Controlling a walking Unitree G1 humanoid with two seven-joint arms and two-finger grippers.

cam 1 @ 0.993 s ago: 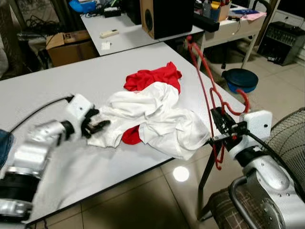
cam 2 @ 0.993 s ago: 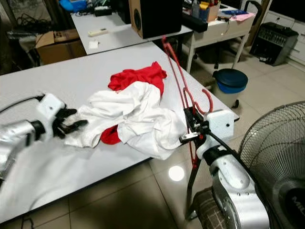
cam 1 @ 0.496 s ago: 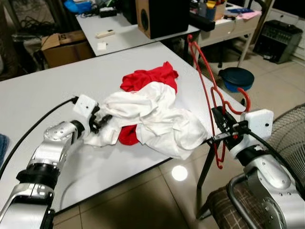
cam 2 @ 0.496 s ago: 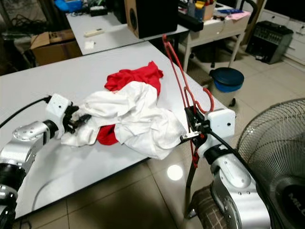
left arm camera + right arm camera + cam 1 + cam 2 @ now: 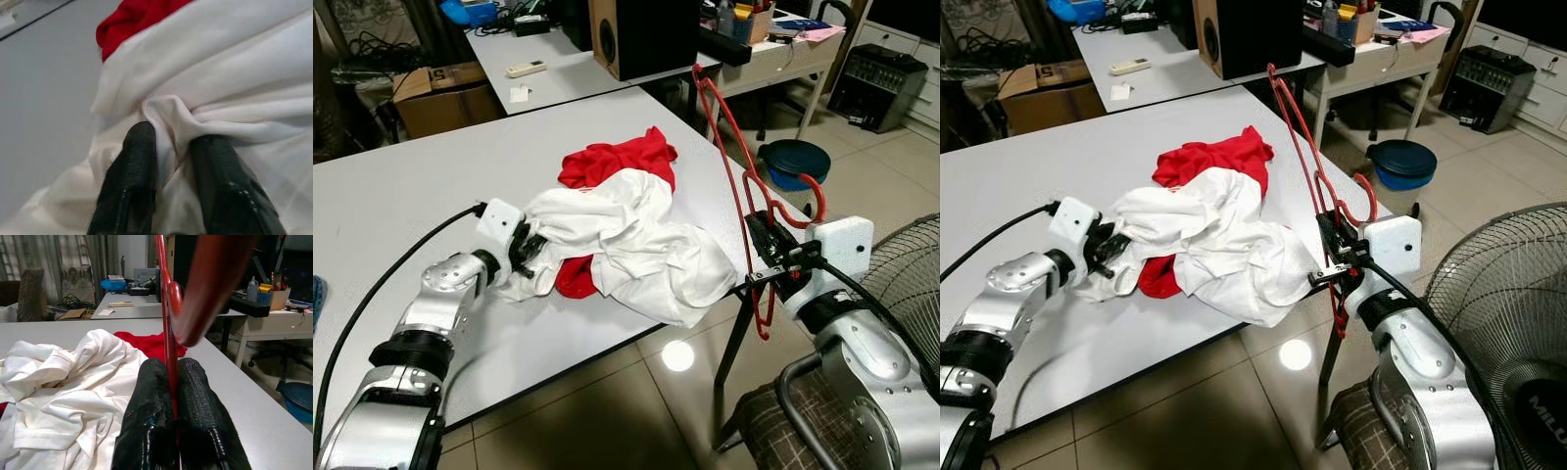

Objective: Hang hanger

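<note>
Your right gripper [image 5: 172, 382] is clamped tight on the red hanger [image 5: 734, 186], fingers pressed together on a thin bar of it (wrist view shows no gap at all). The hanger sits off the table's right corner, held up in the air, its long frame leaning back over the table edge toward the speaker [image 5: 641, 34], its hook [image 5: 811, 196] curling beside the white wrist block.

Your left gripper [image 5: 173, 152] is at the left edge of the clothes pile. Its two fingers [image 5: 139, 161] stand slightly apart with a fold of the white shirt [image 5: 636, 240] bunched between them; the cloth fills the gap, so you're pinching fabric there.

The white shirt lies crumpled mid-table, one flap drooping over the near edge. A red shirt [image 5: 617, 162] lies partly under it, showing behind the pile and again low at its front.

All of this is on the grey table [image 5: 401, 196]. Behind it, a second table [image 5: 558, 73] carries the speaker and a remote [image 5: 526, 69]. A cardboard box [image 5: 445, 93] stands left of the second table. On the floor to your right: a blue bin [image 5: 798, 162] and a fan [image 5: 1513, 323], near the right arm.
</note>
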